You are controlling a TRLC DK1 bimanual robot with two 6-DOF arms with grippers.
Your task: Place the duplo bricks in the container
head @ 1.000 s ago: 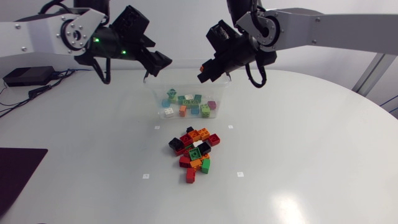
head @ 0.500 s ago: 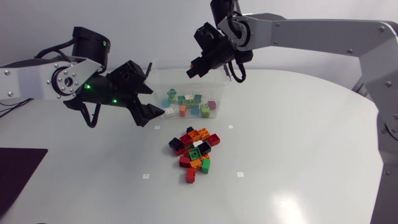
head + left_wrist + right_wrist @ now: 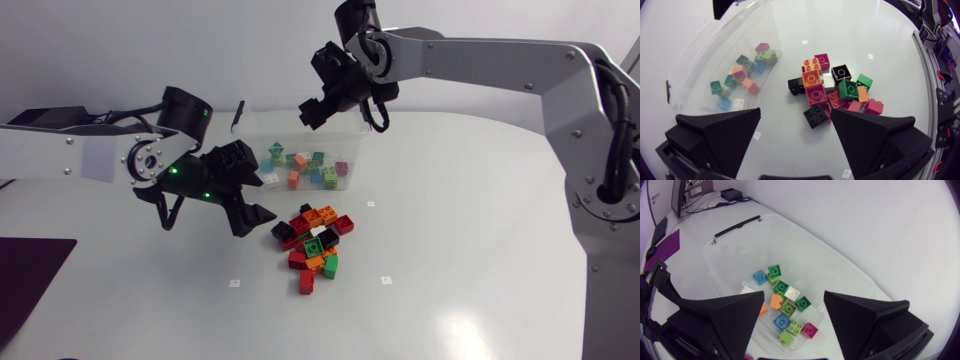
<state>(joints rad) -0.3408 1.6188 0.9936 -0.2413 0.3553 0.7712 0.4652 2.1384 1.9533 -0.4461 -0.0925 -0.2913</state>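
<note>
In the head view, our left pincer (image 3: 258,222) is low over the white counter (image 3: 480,270), just beside the heap of duplo bricks (image 3: 314,245). Its fingers are wide apart and hold nothing. The heap is red, orange, green, black and white, and it lies near the middle of the counter, apart from the clear container (image 3: 348,150) behind it. Our right pincer (image 3: 310,112) hangs over the container's far rim, also wide and empty. Pastel bricks (image 3: 300,165) lie inside the container.

In the left wrist view, the heap (image 3: 832,87) lies ahead of the spread fingers, and a black brick (image 3: 816,116) is the nearest to them. The container (image 3: 695,65) stands ahead and to one side.

The right wrist view looks down into the container (image 3: 740,255). Under the wide fingers we see blue, green, white, orange and pink bricks (image 3: 785,305) on its floor.
</note>
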